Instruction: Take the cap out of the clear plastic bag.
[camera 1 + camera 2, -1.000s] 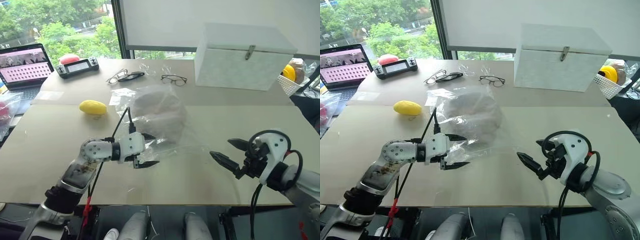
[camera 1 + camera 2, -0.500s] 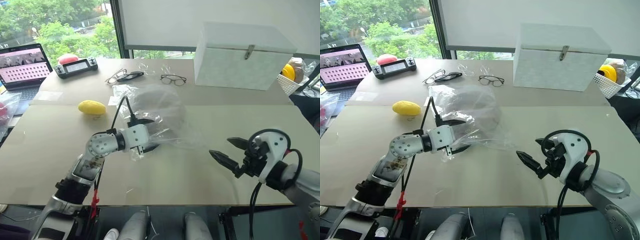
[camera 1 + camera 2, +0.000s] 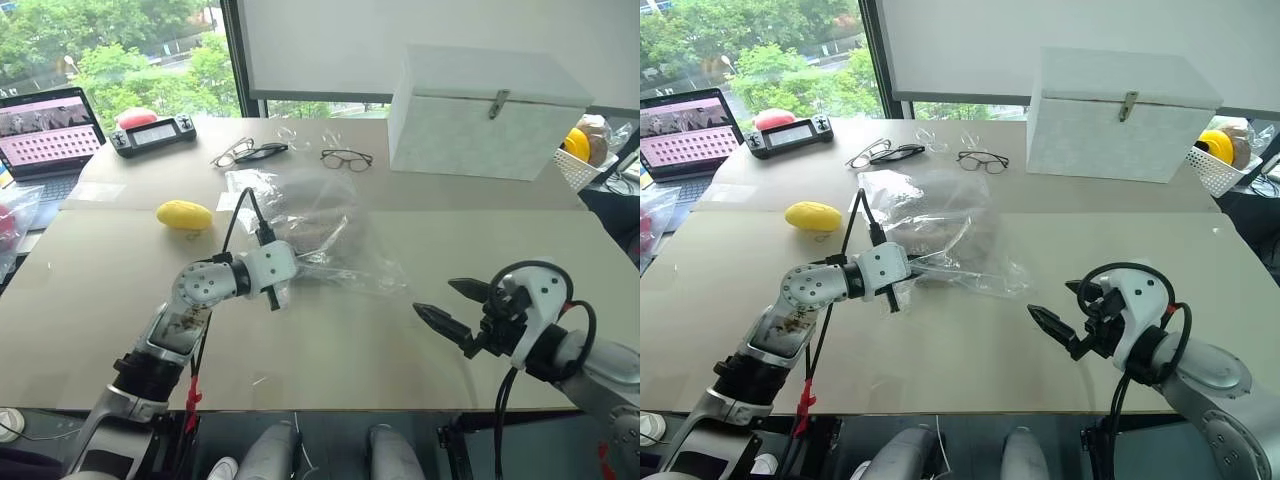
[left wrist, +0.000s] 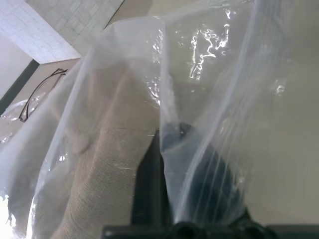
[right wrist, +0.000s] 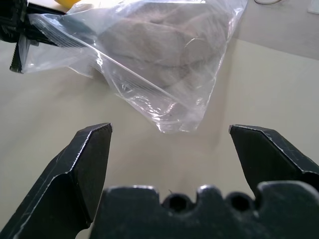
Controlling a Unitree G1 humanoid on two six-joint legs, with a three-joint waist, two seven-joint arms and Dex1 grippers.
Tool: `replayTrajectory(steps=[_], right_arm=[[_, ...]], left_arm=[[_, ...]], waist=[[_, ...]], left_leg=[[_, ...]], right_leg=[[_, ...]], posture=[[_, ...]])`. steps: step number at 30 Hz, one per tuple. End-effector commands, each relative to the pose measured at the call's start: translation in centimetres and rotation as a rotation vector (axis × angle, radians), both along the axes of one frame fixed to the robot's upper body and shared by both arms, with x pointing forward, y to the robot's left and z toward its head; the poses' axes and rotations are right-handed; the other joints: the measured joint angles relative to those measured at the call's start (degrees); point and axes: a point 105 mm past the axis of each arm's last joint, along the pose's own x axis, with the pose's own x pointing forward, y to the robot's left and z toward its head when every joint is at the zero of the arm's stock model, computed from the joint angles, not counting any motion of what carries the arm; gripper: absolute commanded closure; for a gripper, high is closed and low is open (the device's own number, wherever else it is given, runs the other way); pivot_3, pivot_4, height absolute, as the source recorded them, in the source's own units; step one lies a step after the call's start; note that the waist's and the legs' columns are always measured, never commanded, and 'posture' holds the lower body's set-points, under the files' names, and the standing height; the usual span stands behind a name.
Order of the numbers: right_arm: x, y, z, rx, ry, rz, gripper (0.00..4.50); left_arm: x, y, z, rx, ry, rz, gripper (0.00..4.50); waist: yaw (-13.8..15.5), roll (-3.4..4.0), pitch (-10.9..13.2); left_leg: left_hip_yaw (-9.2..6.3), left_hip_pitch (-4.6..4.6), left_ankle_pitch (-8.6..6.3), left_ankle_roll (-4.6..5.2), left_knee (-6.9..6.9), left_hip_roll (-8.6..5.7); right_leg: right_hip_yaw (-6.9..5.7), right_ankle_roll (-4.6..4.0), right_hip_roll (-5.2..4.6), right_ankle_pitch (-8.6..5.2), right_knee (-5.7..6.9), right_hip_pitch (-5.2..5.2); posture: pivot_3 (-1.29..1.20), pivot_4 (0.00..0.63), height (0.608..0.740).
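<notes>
So, table point(image 3: 420, 350) carries the clear plastic bag point(image 3: 335, 262) mid-table, near the white box point(image 3: 485, 110). The cap point(image 3: 315, 222) sits inside the bag. Left gripper point(image 3: 283, 278) is clamped onto the bag's near-left edge, plastic over its fingers point(image 4: 149, 194). Right gripper point(image 3: 455, 308) hangs apart to the right, jaws spread wide, holding nothing.

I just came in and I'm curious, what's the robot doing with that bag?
It is trying to get a cap out of a clear bag on the table. Its left pincer is shut on the bag's near edge, with the cap inside. Its right pincer waits open, a little way off.
</notes>
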Motion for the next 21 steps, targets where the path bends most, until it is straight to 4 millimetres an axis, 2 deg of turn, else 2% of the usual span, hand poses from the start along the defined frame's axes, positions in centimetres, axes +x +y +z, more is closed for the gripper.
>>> replayTrajectory(steps=[1, 4, 8, 13, 17, 21], right_arm=[[-0.5, 0.7, 1.0, -0.004, -0.051, 0.035, 0.0], [-0.8, 1.0, 1.1, -0.002, -0.056, 0.053, 0.0], [-0.8, 1.2, 1.4, -0.002, -0.071, 0.058, 0.0], [-1.8, 4.9, 4.2, 0.026, -0.19, 0.216, 0.0], [-1.7, 7.2, 4.6, 0.066, -0.197, 0.292, 0.0], [-0.5, 8.2, 4.0, 0.093, -0.167, 0.298, 0.0]], left_arm=[[0.7, 0.2, 0.8, 0.016, -0.031, 0.034, 4.47], [0.9, 0.3, 0.7, 0.008, -0.013, 0.042, 4.47], [1.4, 0.3, 1.6, -0.064, 0.021, 0.056, 4.47], [2.8, -0.2, 5.8, -0.266, 0.119, 0.035, 4.47], [3.2, -0.7, 7.0, -0.328, 0.169, 0.03, 4.47], [3.2, -1.2, 7.6, -0.341, 0.2, 0.017, 4.47]], waist=[[0.01, 0.0, 0.0], [-0.01, 0.0, 0.0], [0.01, 0.0, 0.0], [-0.05, -0.01, 0.01], [-0.53, -0.01, 0.01], [-0.67, -0.03, 0.02]], left_leg=[[0.0, 0.0, 0.0, 0.0, 0.0, 0.0], [0.0, -0.01, 0.0, 0.0, 0.0, 0.0], [-0.01, 0.0, 0.0, 0.0, 0.0, 0.0], [-0.04, -0.05, 0.01, -0.01, 0.0, 0.01], [-0.05, -0.02, 0.0, -0.02, 0.0, 0.03], [-0.07, -0.04, 0.0, -0.02, 0.0, 0.0]], right_leg=[[0.0, 0.0, 0.0, 0.0, 0.0, 0.0], [0.0, 0.0, 0.0, 0.0, -0.01, 0.0], [-0.01, 0.0, 0.0, 0.0, 0.0, 0.0], [-0.04, 0.41, 0.03, -0.24, 0.03, -0.06], [-0.07, 0.43, 0.04, -0.25, -0.02, 0.0], [-0.07, 0.06, 0.04, -0.02, 0.01, -0.03]], posture=[[0.0, 0.15, 0.74], [0.0, 0.15, 0.74], [0.0, 0.15, 0.74], [0.0, 0.15, 0.74], [0.0, 0.15, 0.74], [0.0, 0.15, 0.74]])
